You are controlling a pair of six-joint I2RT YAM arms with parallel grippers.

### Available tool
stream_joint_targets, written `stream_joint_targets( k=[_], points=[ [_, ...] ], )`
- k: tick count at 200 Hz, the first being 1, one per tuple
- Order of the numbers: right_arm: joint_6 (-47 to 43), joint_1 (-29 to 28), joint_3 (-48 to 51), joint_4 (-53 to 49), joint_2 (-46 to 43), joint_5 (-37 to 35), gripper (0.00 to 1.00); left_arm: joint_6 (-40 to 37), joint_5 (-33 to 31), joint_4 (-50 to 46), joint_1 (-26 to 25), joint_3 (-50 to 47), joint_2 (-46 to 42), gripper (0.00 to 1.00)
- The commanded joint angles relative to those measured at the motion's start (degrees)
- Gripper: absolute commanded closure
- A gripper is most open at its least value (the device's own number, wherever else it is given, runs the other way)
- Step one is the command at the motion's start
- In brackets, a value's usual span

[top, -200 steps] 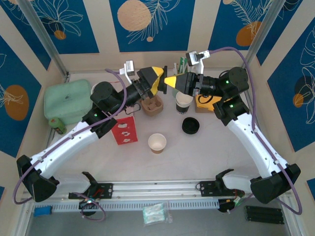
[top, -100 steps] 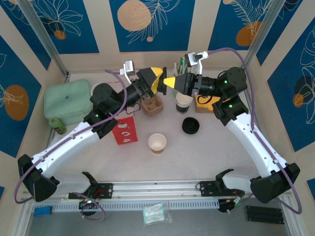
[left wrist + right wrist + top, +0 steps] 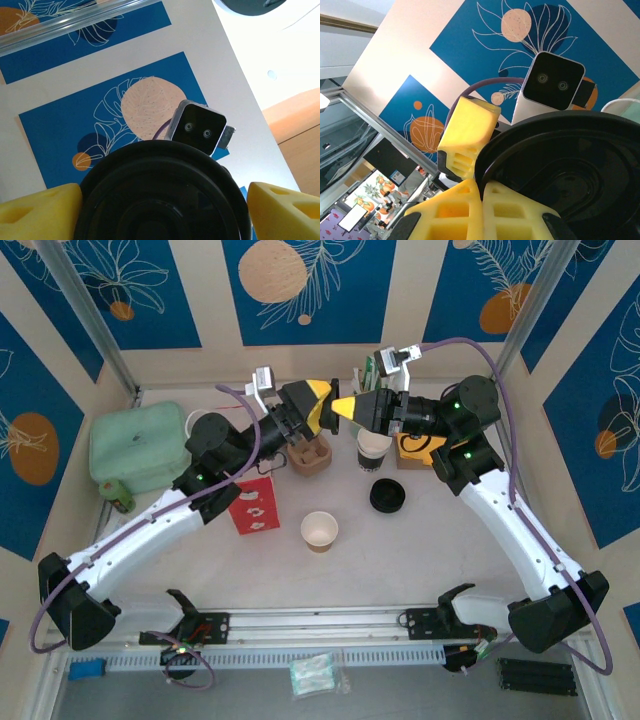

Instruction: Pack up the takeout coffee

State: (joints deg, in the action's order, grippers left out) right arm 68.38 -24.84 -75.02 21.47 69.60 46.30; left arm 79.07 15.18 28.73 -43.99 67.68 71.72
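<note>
A green box (image 3: pixel 135 445) sits by the table's (image 3: pixel 200 570) left edge towards the far corner, with a small green object (image 3: pixel 118 495) just beside it on the near side. The left arm (image 3: pixel 150 530) slants across from the near left corner and passes over the top of a red-and-white bag (image 3: pixel 253 505) standing left of centre. Past the bag, towards the far edge, is a brown cardboard holder (image 3: pixel 308 455), partly under the left gripper (image 3: pixel 320 408). That gripper is raised off the table, its yellow fingers (image 3: pixel 37 212) spread wide and closed on either side of a black lid (image 3: pixel 160 190) held on edge. Nearer the middle of the table an open pale paper cup (image 3: pixel 320 531) stands alone, well apart from the held lid; which cup that lid belongs to I cannot tell. The right gripper (image 3: pixel 482 200) meets the left one tip to tip, fingers pressed together at the lid's rim; whether they nip it I cannot tell. Below it stands a dark cup (image 3: pixel 375 448) with a pale inside, and a second black lid (image 3: pixel 387 496) lies just nearer than that. A yellow box (image 3: pixel 415 452) is half hidden behind the right arm (image 3: pixel 520 530), which runs back to the near right corner.
</note>
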Motion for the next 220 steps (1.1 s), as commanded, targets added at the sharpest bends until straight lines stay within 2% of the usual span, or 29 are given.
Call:
stream_joint_targets(
  k=[1, 100, 141, 181, 220],
  points=[
    [-0.97, 0.33, 0.24, 0.81, -0.61, -1.13, 1.00, 0.20, 0.46, 2.54, 0.21, -0.85, -0.27, 0.18],
    [-0.62, 0.54, 1.77, 1.55, -0.70, -1.67, 1.00, 1.27, 0.73, 5.41, -0.46, -0.70, 0.47, 0.31],
    [-0.51, 0.96, 2.34, 1.17, -1.03, -2.17, 1.00, 0.75, 0.64, 5.11, -0.40, -0.48, 0.52, 0.32],
    [-0.90, 2.02, 2.95, -0.17, -1.91, -2.45, 0.75, -1.04, 0.38, 3.50, -0.46, -0.75, 0.13, 0.32],
    [-1.84, 4.82, 3.81, -3.49, -4.98, -1.67, 0.60, -5.24, -0.06, -0.86, -0.45, -0.81, -1.25, 0.32]
  ],
)
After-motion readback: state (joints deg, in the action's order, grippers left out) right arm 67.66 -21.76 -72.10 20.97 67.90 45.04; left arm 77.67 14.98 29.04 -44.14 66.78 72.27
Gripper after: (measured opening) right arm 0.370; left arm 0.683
